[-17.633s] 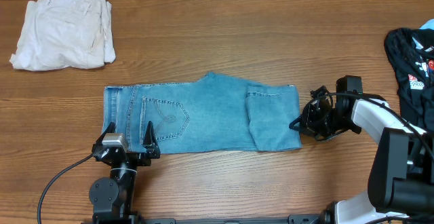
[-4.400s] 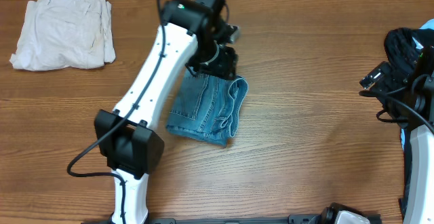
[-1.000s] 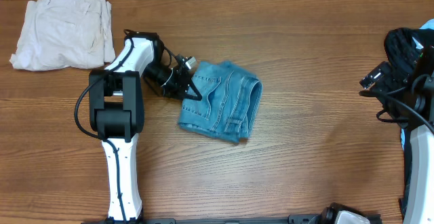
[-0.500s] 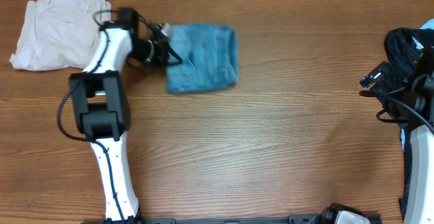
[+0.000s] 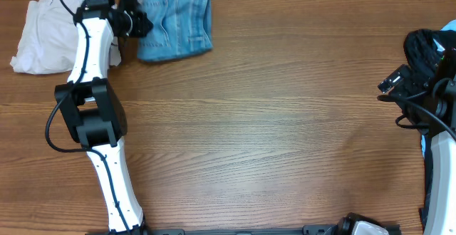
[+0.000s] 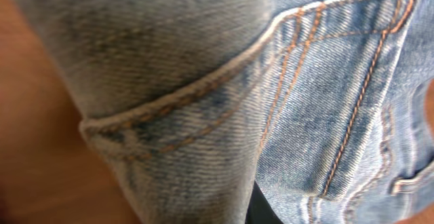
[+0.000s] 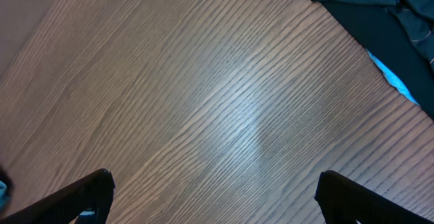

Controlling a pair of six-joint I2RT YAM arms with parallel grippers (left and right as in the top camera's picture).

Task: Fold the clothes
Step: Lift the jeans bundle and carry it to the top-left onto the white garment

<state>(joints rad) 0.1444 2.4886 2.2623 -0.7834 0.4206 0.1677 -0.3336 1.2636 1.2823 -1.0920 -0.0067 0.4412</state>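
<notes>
Swept from mid-counter, the folded jeans (image 5: 174,25) were now at the frame's upper left. Nearer, at the right edge, the right jaws stood wide open above the counter (image 5: 271,142). Farther back, the left jaws gripped the jeans' left edge beside a cream-white garment (image 5: 39,39).

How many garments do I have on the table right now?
3: folded jeans at the far edge, in the left end effector; cream-white garment, far-left corner; black garment, right edge, partly cut off. Others may be hidden.
</notes>
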